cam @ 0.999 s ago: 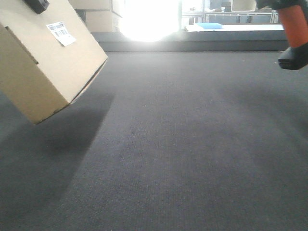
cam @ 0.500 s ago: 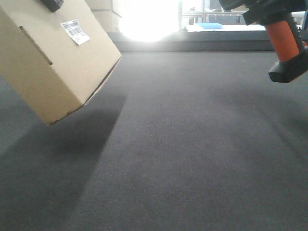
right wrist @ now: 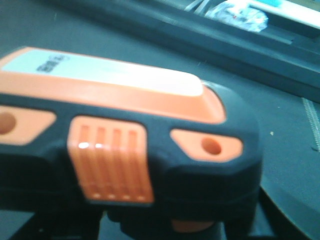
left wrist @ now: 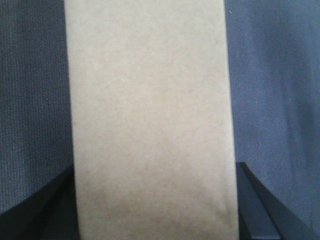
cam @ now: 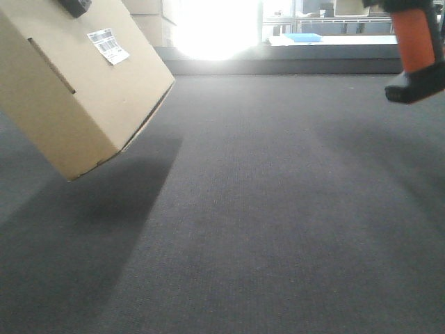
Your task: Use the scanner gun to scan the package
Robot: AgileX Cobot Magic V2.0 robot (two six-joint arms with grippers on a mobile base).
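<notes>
The package [cam: 76, 97], a tan cardboard box with a white barcode label [cam: 108, 45] and a narrow slot, hangs tilted above the dark carpeted table at the left. My left gripper [left wrist: 152, 210] is shut on the package, with a black finger [left wrist: 257, 200] on each side of it. One finger [cam: 73, 5] shows at the box's top edge. At the top right hangs the scanner gun [cam: 417, 42], its orange stem and black foot in view and its head cut off by the frame. My right gripper [right wrist: 165, 227] is shut on the scanner gun [right wrist: 125, 140], whose black and orange head fills the right wrist view.
The grey carpeted surface [cam: 264, 209] stretches between the two arms. A raised dark ledge [cam: 278, 66] runs along its far edge under a glaring window. Pale cardboard boxes [cam: 142, 24] stand behind the package. Something blue [cam: 302, 37] lies beyond the ledge.
The package has shifted a little to the right and then held still. The scanner gun moved slightly left, dipped, and has risen again.
</notes>
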